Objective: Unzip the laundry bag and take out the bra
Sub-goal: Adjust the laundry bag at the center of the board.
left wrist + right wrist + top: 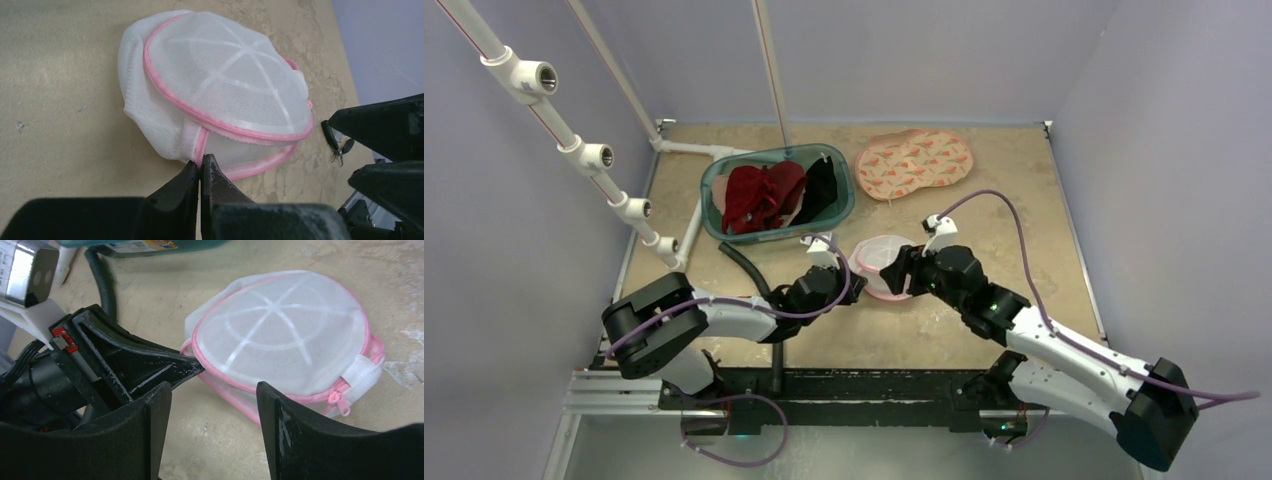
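The laundry bag (882,262) is a white mesh dome with pink trim, lying on the table between my two grippers. It is zipped shut, and nothing inside shows through the mesh; the bra is hidden. My left gripper (201,162) is shut on a pink strip at the side wall of the bag (225,75). My right gripper (212,385) is open and empty, well above the table at the bag's right side. The pink zip pull (340,401) hangs at the bag's right side, apart from my right fingers. The left gripper's fingers (150,365) touch the bag's left edge.
A teal basket (714,180) with red and black clothes stands at the back left. A peach patterned cloth piece (914,160) lies at the back. A black hose (744,265) curves by the left arm. White pipes (584,150) stand along the left wall.
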Controlling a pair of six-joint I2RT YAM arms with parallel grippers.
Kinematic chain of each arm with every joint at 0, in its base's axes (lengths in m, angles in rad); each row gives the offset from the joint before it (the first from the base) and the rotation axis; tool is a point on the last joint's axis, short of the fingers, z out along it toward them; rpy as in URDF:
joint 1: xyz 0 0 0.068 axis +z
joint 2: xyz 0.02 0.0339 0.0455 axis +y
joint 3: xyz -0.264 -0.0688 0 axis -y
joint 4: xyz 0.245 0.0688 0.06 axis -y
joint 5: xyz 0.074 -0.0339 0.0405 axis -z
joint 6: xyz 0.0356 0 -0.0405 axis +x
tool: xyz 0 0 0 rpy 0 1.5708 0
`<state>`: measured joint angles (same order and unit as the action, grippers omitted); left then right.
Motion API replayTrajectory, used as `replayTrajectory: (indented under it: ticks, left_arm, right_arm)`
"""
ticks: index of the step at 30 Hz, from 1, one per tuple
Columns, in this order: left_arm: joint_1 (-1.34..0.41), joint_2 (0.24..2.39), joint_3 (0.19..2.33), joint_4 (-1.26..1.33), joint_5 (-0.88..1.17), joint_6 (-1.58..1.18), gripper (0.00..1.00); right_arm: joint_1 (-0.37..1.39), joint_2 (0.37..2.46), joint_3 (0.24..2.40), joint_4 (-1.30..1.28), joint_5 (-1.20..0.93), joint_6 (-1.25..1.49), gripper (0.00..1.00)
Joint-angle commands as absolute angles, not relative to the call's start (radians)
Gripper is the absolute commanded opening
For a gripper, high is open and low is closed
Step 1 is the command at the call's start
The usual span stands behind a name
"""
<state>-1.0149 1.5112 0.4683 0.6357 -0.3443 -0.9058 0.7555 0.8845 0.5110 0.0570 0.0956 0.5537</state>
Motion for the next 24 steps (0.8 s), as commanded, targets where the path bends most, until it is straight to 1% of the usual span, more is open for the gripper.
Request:
replayTrajectory:
  ticks: [1,4,11,20,22,24]
  left_arm:
    - [-0.996,1.533,0.538,0.615,-0.313,-0.937,0.0]
    - [-0.99,1.533,0.551,0.601,-0.305,-0.951,0.0]
    - [-0.98,1.524,0.566,0.574,-0.301,-0.947,0.0]
    - [-0.966,1.502,0.572,0.562,-0.284,-0.943,0.0]
    - [-0.963,1.5,0.577,0.556,-0.284,-0.942,0.0]
    - [-0.957,1.499,0.588,0.548,-0.277,-0.936,0.0]
  right_arm:
    - [0.844,0.932,0.587,0.005,0.359,0.513,0.66]
    - [0.914,1.01,0.635,-0.048,0.484,0.504,0.67]
    - [0.956,1.146,0.72,-0.112,0.618,0.503,0.68]
    - [0.969,1.234,0.762,-0.148,0.683,0.476,0.66]
    - [0.991,1.227,0.761,-0.131,0.684,0.464,0.66]
    - [1.017,1.196,0.754,-0.112,0.678,0.449,0.68]
